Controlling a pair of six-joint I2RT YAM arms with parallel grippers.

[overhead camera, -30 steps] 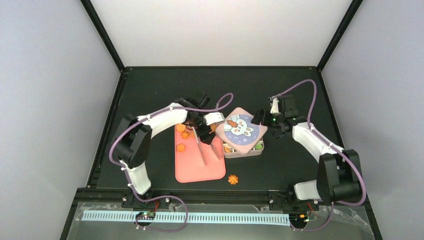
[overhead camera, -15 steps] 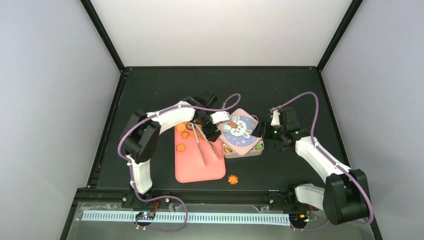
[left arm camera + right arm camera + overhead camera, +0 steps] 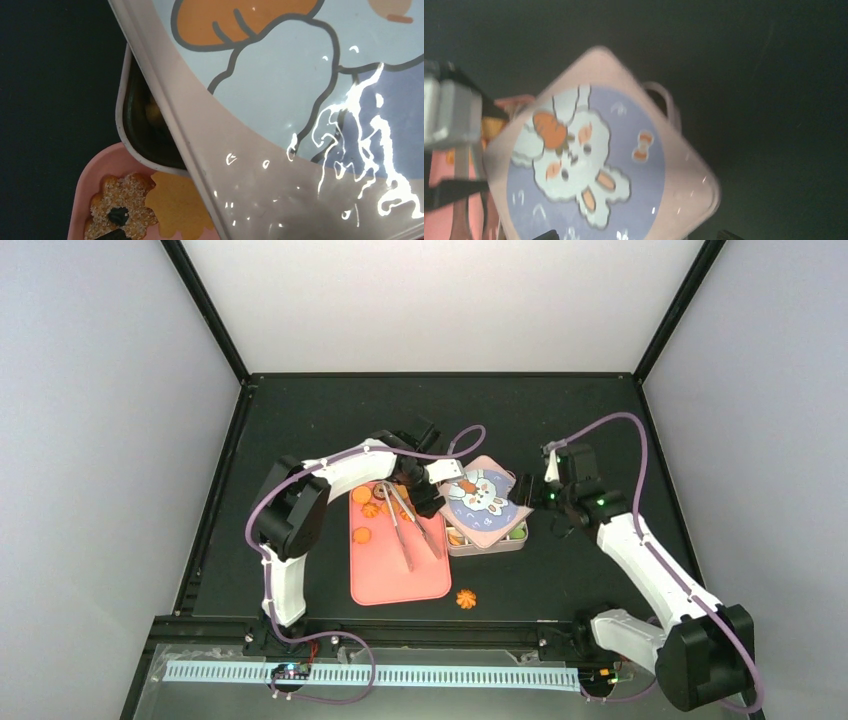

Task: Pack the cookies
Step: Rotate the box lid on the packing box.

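Note:
A few orange cookies (image 3: 362, 496) lie at the far end of the pink tray (image 3: 398, 580), and one flower-shaped cookie (image 3: 466, 598) lies on the table in front of the tin. More cookies show inside the tin (image 3: 490, 545), under its skewed bunny lid (image 3: 484, 498). My left gripper (image 3: 432, 490) is at the lid's left corner and stands open. Its wrist view is filled by the lid (image 3: 280, 125), with the tin rim (image 3: 122, 120) and two cookies (image 3: 117, 207) below. My right gripper (image 3: 522, 490) hovers open at the lid's right corner (image 3: 589, 150).
Metal tongs (image 3: 405, 535) lie lengthwise on the pink tray. Black side rails border the dark table, and purple cables loop over both arms. The table surface stretches behind the tin.
My left gripper has moved right, up to the lid's left corner. The right arm has stretched out and swung its elbow out to the right. The lid stays skewed on the tin.

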